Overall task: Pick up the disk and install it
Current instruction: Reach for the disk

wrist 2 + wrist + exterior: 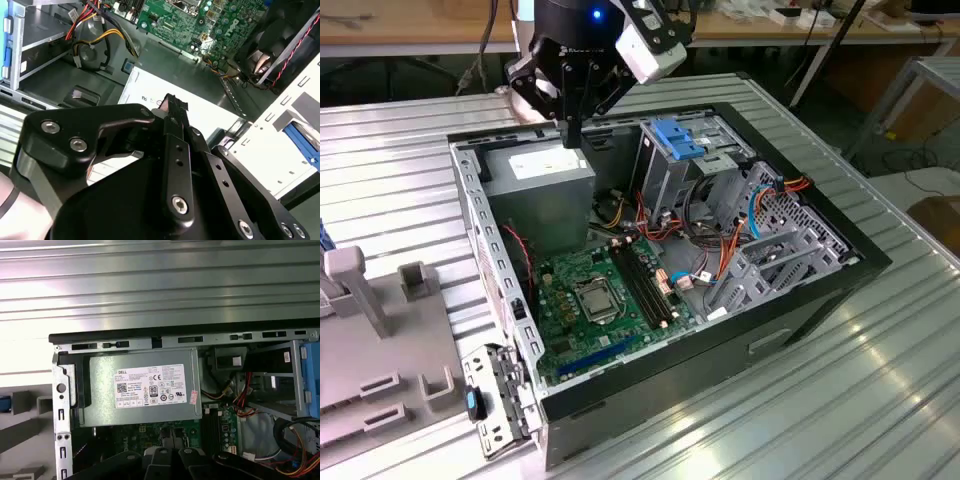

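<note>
The gripper [572, 138] was positioned just above the power supply [545, 190] in a corner of the open computer case [480, 235]. Its fingers were closed together, and nothing was held between them. The disk [301, 141], recognised by its blue edge, was seated in the grey holder [370, 385] beside the case, towards the table's [880, 400] edge at the exterior view's left.

White printed label [150, 386] (barcodes, symbols) sits on the grey box [100, 390].
</note>
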`<state>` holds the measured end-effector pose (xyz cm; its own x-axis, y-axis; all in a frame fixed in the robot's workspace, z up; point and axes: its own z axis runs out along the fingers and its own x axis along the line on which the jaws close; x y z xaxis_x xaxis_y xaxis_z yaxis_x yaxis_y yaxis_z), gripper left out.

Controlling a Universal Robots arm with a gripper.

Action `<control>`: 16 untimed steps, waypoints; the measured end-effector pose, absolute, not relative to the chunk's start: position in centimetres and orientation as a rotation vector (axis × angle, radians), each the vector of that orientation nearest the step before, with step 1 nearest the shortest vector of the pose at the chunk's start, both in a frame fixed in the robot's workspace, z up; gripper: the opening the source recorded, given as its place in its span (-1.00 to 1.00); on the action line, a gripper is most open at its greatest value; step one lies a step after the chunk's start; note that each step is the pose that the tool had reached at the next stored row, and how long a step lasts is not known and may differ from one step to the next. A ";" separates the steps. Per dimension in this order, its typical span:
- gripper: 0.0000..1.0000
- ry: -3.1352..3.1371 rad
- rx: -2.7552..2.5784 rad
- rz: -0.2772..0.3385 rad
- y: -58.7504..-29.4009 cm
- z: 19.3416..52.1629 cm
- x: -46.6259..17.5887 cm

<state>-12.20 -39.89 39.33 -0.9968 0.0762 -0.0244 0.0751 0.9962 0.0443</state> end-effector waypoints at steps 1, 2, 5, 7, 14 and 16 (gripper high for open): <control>-0.79 3.112 0.118 0.068 -39.9 39.3 -12.3; -0.79 3.112 0.118 0.068 -39.9 39.3 -12.4; -0.79 3.113 0.118 0.068 -39.9 39.3 -12.7; -0.79 3.112 0.118 0.068 -39.9 39.3 -12.8; -0.79 3.112 0.118 0.068 -39.9 39.3 -13.3; -0.79 3.112 0.118 0.068 -39.9 39.3 -13.4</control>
<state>-13.43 -39.89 39.33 -0.9968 0.0762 -0.0245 0.0751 0.9962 0.0444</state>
